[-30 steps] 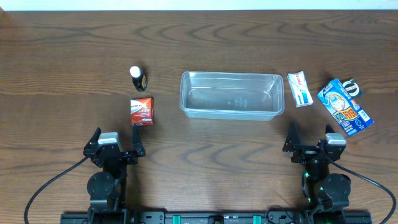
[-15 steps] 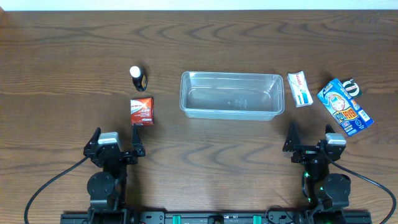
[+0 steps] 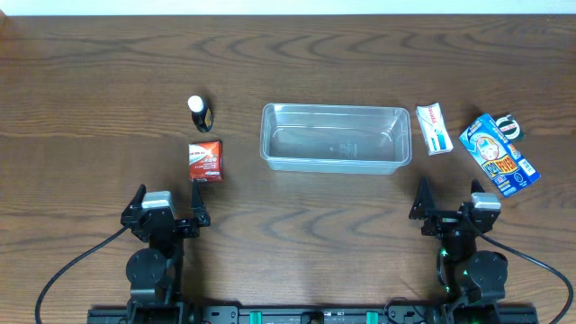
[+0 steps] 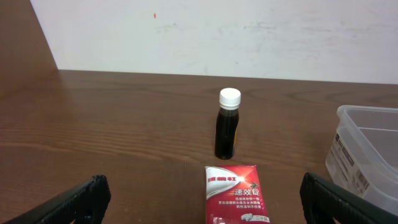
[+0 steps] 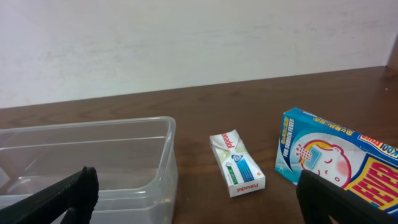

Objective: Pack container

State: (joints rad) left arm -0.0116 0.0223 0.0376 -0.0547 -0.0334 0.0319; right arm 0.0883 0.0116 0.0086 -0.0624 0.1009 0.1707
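Note:
The clear plastic container (image 3: 335,138) stands empty at the table's middle; its corner shows in the left wrist view (image 4: 367,152) and its end in the right wrist view (image 5: 93,162). A red packet (image 3: 205,160) (image 4: 236,193) and a small dark bottle with a white cap (image 3: 198,112) (image 4: 227,130) lie to its left. A white box (image 3: 434,129) (image 5: 237,163) and a blue box (image 3: 498,155) (image 5: 339,155) lie to its right. My left gripper (image 3: 167,216) (image 4: 202,199) is open and empty, just short of the red packet. My right gripper (image 3: 448,213) (image 5: 198,196) is open and empty.
A small dark round object (image 3: 508,126) lies beside the blue box at the far right. A white wall (image 4: 217,31) rises behind the table's far edge.

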